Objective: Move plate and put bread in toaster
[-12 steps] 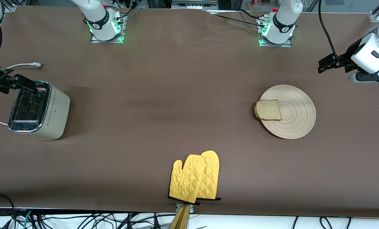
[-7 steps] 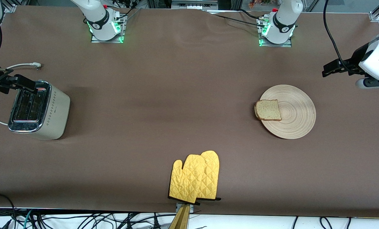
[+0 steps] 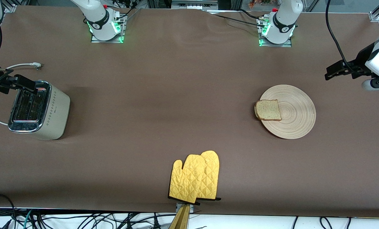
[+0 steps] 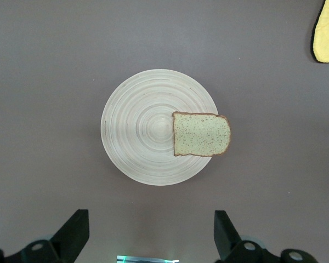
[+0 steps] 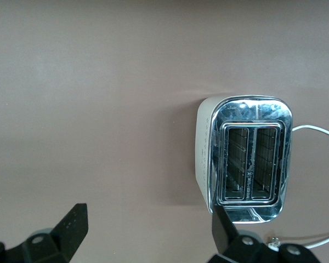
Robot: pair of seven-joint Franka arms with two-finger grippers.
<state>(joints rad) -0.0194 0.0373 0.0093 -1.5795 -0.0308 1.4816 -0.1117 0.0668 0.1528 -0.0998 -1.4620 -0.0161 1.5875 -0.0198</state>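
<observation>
My left gripper [image 4: 151, 235] hangs over bare table at the left arm's end, jaws spread wide and holding nothing; in the front view it [image 3: 330, 71] sits at about two o'clock from the plate [image 3: 295, 111]; my right gripper [image 5: 148, 233] is up over the right arm's end, jaws likewise parted and empty, showing in the front view [image 3: 24, 83] at the toaster's twelve o'clock edge.

Plate [image 4: 148, 137] flat on the brown table [image 3: 176, 95], toward the left arm's end; the bread [image 3: 268, 110] lies on it at its nine o'clock rim, crust overhanging the edge a little; the left wrist view shows the slice [image 4: 201, 135] speckled, lying flat.

Toaster [image 3: 38, 109] stands at the right arm's end, well apart from the plate; both slots empty in the right wrist view [image 5: 252, 161]; its white cord [image 3: 21, 65] trails off at twelve o'clock.

Yellow oven mitts [image 3: 195, 178], a pair overlapped, at six o'clock of table centre, near the front edge.
</observation>
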